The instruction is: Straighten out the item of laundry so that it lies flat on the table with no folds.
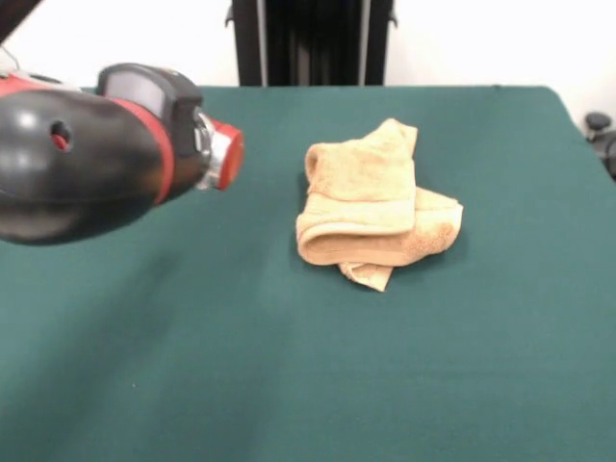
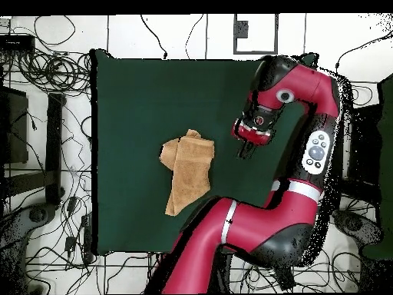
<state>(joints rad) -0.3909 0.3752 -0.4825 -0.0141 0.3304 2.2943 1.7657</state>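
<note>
Presently the towel (image 1: pixel 375 207) lies crumpled on the table (image 1: pixel 289 385), a little right of centre and in the upper half of the front view. It is folded over on itself: a broad upper layer forms a rolled edge along its lower left side, a second layer juts out to the right beneath it, and a small corner pokes out at the bottom. One corner rises to a point at the top of the heap. In the overhead view the towel (image 2: pixel 187 169) sits left of centre on the table (image 2: pixel 138 100), long and narrow, with a bunched lump at its upper left and a tapering tail running toward the lower left.

The arm (image 1: pixel 87 154) fills the upper left of the front view, a bulky black and red body ending in a red cap, held clear of the towel. In the overhead view the arm (image 2: pixel 307 138) loops round the right side of the frame, and the gripper (image 2: pixel 246 146) hangs to the right of the towel, apart from it. Whether the claw is wide or narrow cannot be told from either view. It holds nothing that can be seen
</note>
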